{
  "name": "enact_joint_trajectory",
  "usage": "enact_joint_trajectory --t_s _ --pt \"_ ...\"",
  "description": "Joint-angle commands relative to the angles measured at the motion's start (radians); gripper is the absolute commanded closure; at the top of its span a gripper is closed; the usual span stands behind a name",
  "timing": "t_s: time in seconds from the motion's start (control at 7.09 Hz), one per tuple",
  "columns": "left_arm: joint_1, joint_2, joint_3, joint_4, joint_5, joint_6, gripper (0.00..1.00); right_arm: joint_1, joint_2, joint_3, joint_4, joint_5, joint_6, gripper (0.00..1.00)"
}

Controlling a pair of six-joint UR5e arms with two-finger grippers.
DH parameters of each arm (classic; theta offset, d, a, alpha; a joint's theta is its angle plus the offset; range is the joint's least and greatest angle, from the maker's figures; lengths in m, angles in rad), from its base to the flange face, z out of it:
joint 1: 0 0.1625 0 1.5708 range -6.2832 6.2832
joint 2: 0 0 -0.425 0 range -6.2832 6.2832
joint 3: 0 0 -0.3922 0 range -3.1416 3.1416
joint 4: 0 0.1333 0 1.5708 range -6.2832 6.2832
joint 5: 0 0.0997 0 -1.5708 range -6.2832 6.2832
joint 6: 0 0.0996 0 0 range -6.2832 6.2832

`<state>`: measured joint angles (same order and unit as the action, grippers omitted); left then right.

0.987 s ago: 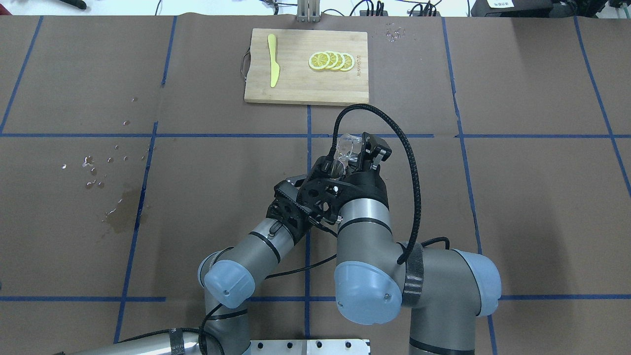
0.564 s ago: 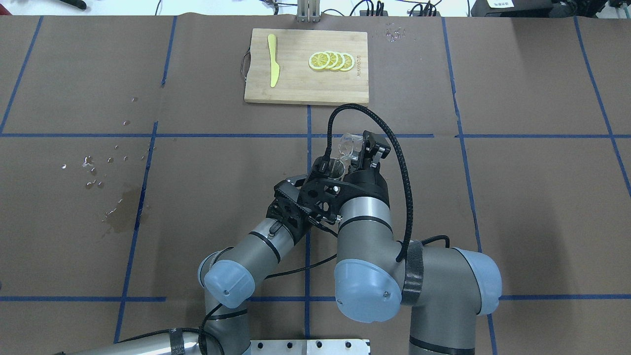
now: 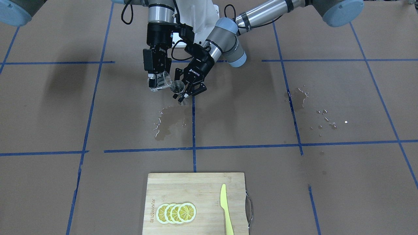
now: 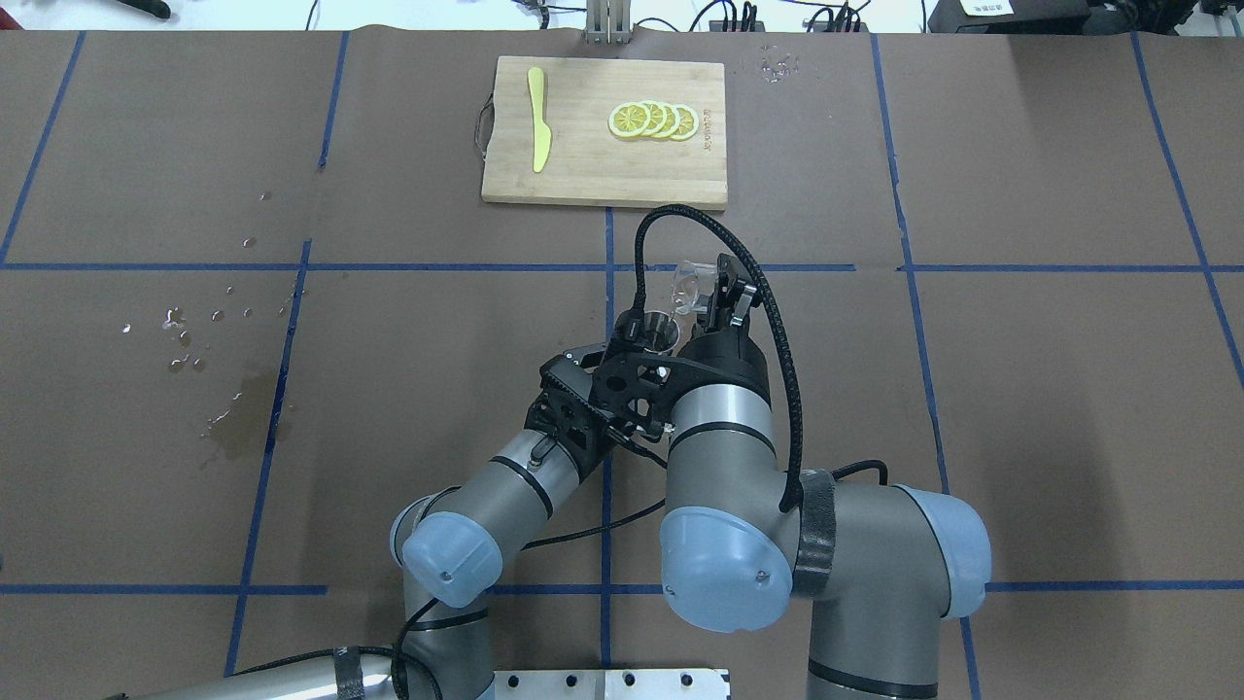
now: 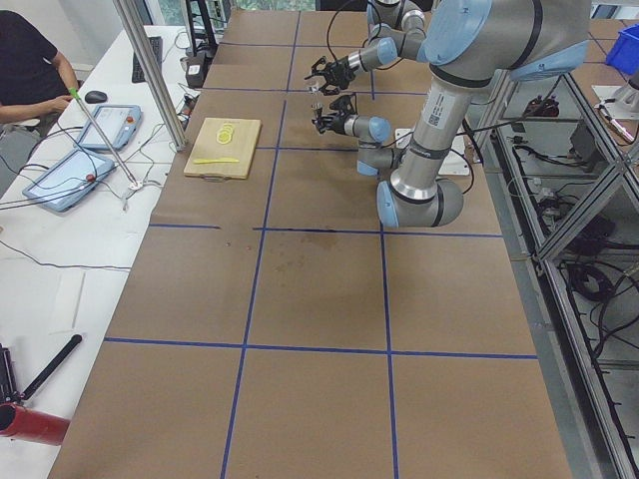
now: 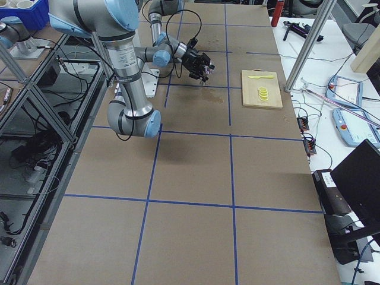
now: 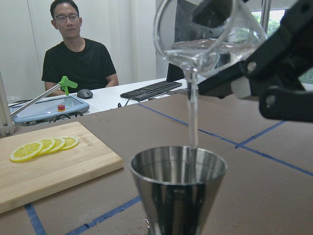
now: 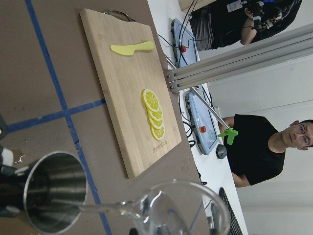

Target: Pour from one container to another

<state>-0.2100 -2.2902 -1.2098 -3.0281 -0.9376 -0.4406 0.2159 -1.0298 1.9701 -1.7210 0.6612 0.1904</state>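
Just above the jigger (image 7: pixel 178 193), the tilted tumbler (image 7: pixel 210 41)

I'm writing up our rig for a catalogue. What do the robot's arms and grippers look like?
The left arm and right arm are silver-grey tubes with pale blue joint caps and black rings. The left gripper and right gripper are black and two-fingered; the left bears white lettering. A ribbed black cable loops along the right arm.

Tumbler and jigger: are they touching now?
Apart. Left wrist view shows the tumbler tilted above the jigger, only a thin stream of liquid crossing the gap between them.
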Motion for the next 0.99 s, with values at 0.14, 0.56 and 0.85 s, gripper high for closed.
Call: enact_joint_trajectory --t_s 0.14,0.56,0.85 --pt "0.001 0.0 -0.001 0.0 -0.001 0.0 1.0 0.002 0.004 0.0 0.0 0.001 -0.023 0.9" --pt "0.001 0.0 -0.001 0.0 -0.001 0.0 1.0 0.002 0.013 0.0 0.0 0.001 -0.045 0.9" --pt "0.001 0.0 -0.001 0.0 0.0 0.0 1.0 0.002 0.016 0.0 0.0 0.001 -0.064 0.9"
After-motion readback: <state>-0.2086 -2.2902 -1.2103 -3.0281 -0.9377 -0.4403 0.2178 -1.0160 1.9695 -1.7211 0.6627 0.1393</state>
